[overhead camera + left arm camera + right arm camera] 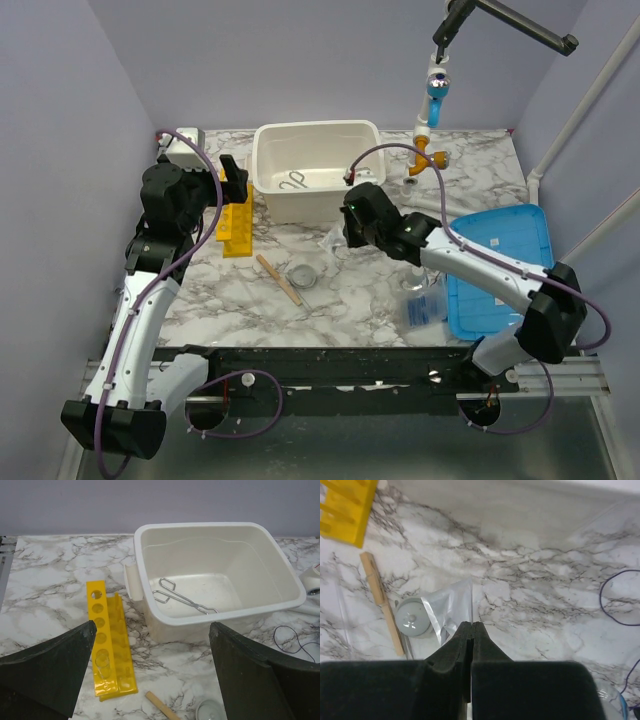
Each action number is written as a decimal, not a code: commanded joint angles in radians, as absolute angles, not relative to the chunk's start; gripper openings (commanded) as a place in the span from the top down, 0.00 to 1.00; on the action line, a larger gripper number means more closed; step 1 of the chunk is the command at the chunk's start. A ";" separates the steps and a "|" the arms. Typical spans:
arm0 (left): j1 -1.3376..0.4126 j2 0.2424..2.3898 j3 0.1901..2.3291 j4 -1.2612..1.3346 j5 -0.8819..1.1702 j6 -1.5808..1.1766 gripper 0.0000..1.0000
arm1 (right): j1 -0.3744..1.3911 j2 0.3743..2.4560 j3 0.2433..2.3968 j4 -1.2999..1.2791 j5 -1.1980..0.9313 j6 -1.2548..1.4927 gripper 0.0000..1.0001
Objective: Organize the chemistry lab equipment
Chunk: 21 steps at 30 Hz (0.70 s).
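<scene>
My right gripper [348,236] [471,625] is shut on the edge of a clear plastic bag [450,607] [331,240], well above the marble table in front of the white bin [315,128]. The silver tongs [295,180] [185,597] lie inside the bin [220,617]. My left gripper [233,182] [152,630] is open and empty, hovering over the yellow holed rack [235,228] [107,645] [342,505]. The tan wooden stick [278,280] [162,707] [382,602] and a small round glass dish [303,273] [210,711] [412,620] lie mid-table.
A blue lid [500,265] lies at the right edge, with a clear container holding something blue [425,298] at its left. A stand with an orange and blue fitting [432,120] is at the back right. A white camera [185,140] sits on my left arm.
</scene>
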State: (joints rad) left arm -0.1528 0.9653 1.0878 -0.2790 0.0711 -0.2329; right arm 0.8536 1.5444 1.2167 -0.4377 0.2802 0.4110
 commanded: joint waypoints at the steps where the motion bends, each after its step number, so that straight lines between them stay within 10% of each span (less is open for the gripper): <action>1: -0.157 0.943 1.092 -0.273 0.063 -0.238 0.01 | 0.852 1.438 1.263 -0.417 0.383 0.354 0.99; 18: -0.157 0.943 1.097 -0.279 0.051 -0.232 0.02 | 0.723 1.760 1.668 -0.216 0.516 0.175 0.98; 21: -0.158 0.944 1.097 -0.281 0.051 -0.229 0.01 | 0.722 1.811 1.711 -0.245 0.521 0.173 0.43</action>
